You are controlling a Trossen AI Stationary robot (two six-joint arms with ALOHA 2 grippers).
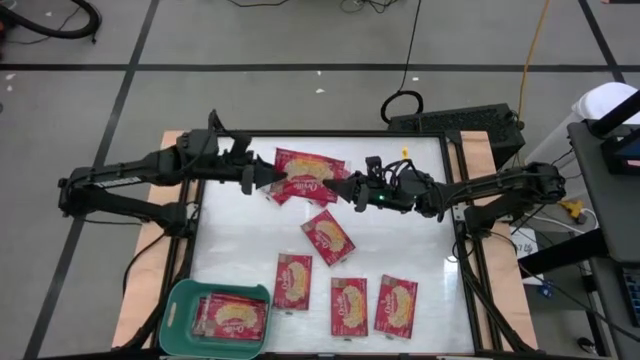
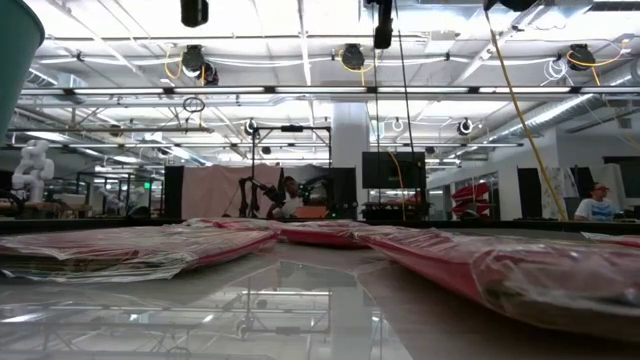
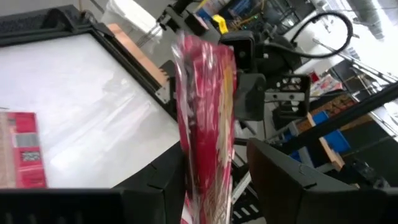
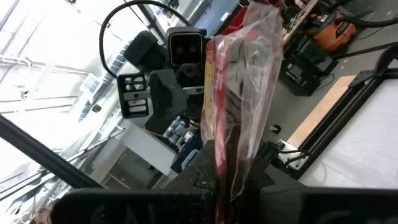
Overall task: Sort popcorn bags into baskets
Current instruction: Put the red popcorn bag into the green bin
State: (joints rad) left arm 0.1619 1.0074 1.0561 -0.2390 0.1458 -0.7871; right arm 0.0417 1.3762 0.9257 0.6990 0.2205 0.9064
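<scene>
A red popcorn bag [image 1: 312, 180] hangs in the air over the far middle of the table, between my two grippers. My right gripper [image 1: 346, 188] reaches in from the table's right and is shut on it. My left gripper [image 1: 274, 177] comes from the table's left and stands open, with the bag's other end [image 3: 205, 124] edge-on between its fingers. The teal basket [image 1: 182, 300] sits at the near left corner with red bags [image 1: 232, 316] lying flat inside. My left gripper has the bag's end between its fingers, close to one finger [image 3: 166, 186], and a gap shows before the other finger [image 3: 286, 177]; I cannot tell whether it touches the bag. My right gripper pinches the bag's right end [image 4: 233, 165] between its two fingers, coming in about level from the table's right. The bag reaches out past the fingers toward the left gripper, clear of the table.
Several more bags lie flat on the white table: one in the middle [image 1: 328, 236] and three along the near edge [image 1: 292, 280] [image 1: 349, 305] [image 1: 396, 305]. Another lies near the left gripper [image 3: 22, 149]. Dark frame rails [image 1: 455, 240] border the table.
</scene>
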